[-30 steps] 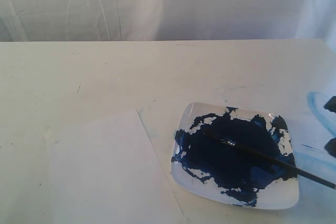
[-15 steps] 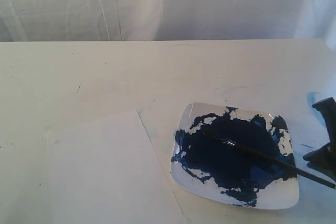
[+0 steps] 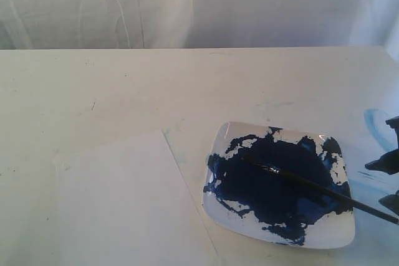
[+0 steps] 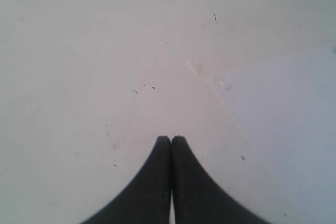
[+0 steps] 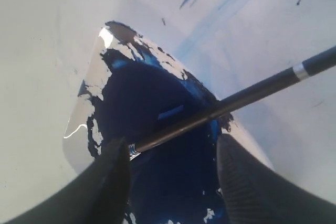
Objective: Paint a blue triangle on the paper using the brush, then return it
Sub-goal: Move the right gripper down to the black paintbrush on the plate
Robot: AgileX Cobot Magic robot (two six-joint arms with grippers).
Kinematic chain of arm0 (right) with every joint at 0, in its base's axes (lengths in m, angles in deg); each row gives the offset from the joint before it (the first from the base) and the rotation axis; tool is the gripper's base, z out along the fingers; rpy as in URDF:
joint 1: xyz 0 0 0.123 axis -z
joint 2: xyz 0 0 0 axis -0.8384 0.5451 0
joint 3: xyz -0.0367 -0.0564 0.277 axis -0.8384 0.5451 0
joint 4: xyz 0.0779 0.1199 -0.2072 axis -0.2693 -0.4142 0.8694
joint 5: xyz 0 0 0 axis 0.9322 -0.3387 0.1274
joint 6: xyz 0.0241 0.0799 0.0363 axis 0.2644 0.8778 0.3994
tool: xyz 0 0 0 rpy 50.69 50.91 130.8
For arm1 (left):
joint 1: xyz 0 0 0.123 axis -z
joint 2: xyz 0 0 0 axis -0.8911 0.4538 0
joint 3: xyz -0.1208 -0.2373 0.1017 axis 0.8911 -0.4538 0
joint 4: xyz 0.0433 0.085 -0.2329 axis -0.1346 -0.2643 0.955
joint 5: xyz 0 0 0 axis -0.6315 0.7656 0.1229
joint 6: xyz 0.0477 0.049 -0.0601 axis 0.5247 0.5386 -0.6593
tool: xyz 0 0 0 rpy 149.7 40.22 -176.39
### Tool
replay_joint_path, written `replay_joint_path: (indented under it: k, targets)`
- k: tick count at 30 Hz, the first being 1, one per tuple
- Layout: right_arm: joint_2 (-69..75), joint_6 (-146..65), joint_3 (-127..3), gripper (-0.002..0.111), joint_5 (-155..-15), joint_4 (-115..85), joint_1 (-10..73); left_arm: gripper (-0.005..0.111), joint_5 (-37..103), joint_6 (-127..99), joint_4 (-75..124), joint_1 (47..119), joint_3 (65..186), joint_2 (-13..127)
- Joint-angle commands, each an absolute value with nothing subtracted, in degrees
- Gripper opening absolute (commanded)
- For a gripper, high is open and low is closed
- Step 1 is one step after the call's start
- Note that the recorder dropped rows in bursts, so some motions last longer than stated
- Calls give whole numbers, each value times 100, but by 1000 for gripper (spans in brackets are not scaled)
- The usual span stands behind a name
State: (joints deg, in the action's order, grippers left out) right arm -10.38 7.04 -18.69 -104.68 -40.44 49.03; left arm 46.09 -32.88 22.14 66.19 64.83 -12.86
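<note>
right hand (image 5: 173, 145) now wider, brush (image 5: 210, 111) still lying on the plate

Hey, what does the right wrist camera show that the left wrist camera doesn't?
The right wrist view shows the right gripper, its jaws apart. Between its fingers you see the white plate with its dark blue paint pool. The brush lies across the plate, and nothing grips it.

The left wrist view shows the left gripper, shut on nothing, and a corner of the paper, which is blank where it shows.

Both views show the off-white table.
</note>
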Motion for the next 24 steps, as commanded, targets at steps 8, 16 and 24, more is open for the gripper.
replay_joint_path:
  k: [8, 16, 24]
  targets:
    - [-1031, 2196, -1526, 43, -10549, -4081, 4899, 0, 4587, -3299, 2228, 6646, 6463, -1311]
    - [-1031, 2480, -1469, 43, -10298, -4081, 4899, 0, 4587, -3299, 2228, 6646, 6463, -1311]
    - [-668, 2476, -1469, 43, -10131, -4103, 4899, 0, 4587, -3299, 2228, 6646, 6463, -1311]
